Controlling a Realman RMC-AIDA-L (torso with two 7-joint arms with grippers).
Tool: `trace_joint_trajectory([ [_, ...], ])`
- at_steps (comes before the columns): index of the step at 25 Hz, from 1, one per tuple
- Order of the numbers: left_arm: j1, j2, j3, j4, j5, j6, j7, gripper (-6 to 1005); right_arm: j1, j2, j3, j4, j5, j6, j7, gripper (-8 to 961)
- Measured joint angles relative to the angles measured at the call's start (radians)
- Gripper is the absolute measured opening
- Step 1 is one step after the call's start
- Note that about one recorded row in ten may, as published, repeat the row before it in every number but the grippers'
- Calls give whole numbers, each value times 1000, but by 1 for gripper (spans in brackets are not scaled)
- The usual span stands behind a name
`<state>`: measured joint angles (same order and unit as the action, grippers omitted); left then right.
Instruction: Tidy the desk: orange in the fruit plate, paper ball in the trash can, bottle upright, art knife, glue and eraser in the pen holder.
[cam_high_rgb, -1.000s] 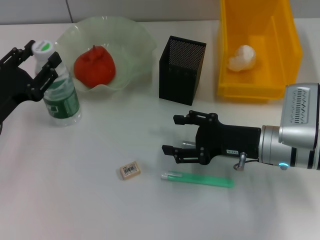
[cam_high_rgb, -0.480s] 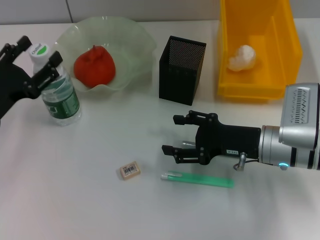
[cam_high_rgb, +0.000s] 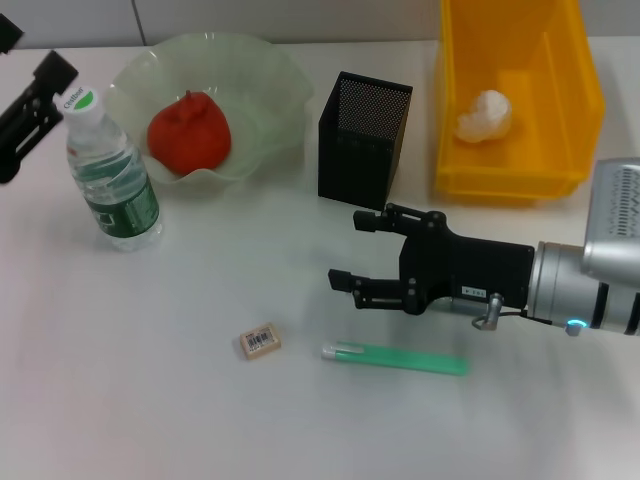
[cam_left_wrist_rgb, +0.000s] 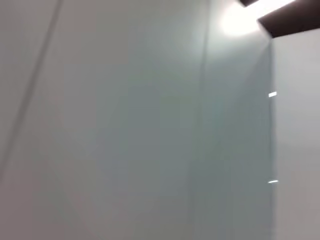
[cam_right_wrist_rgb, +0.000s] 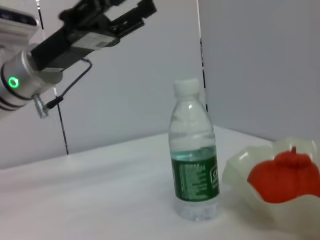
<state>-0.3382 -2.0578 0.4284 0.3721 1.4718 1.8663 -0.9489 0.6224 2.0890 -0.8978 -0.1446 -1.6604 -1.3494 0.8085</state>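
The bottle (cam_high_rgb: 112, 170) stands upright on the white surface (cam_high_rgb: 150, 400), just left of the plate (cam_high_rgb: 270, 80) that holds the orange (cam_high_rgb: 189, 131), and the left gripper (cam_high_rgb: 25, 85) hangs up and to the bottle's left, clear of it (only part shows, so I cannot tell how its jaws stand). Right of the bottle and nearer the robot, the right gripper (cam_high_rgb: 355, 255) hovers with jaws wide apart and empty, behind a green tube (cam_high_rgb: 395, 358), with the eraser (cam_high_rgb: 260, 341) to the tube's left. The holder (cam_high_rgb: 362, 140) stands right of the plate, and the bin (cam_high_rgb: 515, 170) beyond it holds the paper ball (cam_high_rgb: 487, 115).
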Motion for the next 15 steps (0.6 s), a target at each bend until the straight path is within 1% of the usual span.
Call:
trace_joint_trajectory([
  [3,5,1,15,10,9,11,-22,809,-1,-1,5,-2,2,-11,2,824],
  [4,15,4,45,23,23,21,-47,809,-2,-1,9,-3,2,-17,3,824],
  [5,31,15,121,30,45,28,-63,809,-3,-3,22,-4,4,-37,9,824],
  [6,31,15,121,30,45,28,-63,809,-4,-4,27,-4,4,-45,12,824],
  [8,39,24,176,33,70,30,-62,809,-5,-5,34,-7,4,-55,19,824],
  [9,43,28,207,40,107,28,-55,808,-8,-6,39,-21,5,-66,44,824],
  [10,44,29,216,45,138,25,-47,808,-10,-6,39,-32,5,-68,60,824],
  [12,45,30,219,47,154,22,-42,808,-11,-6,39,-46,5,-70,84,824],
  [15,39,30,222,53,244,3,-25,808,-15,-7,36,-78,5,-80,138,824],
])
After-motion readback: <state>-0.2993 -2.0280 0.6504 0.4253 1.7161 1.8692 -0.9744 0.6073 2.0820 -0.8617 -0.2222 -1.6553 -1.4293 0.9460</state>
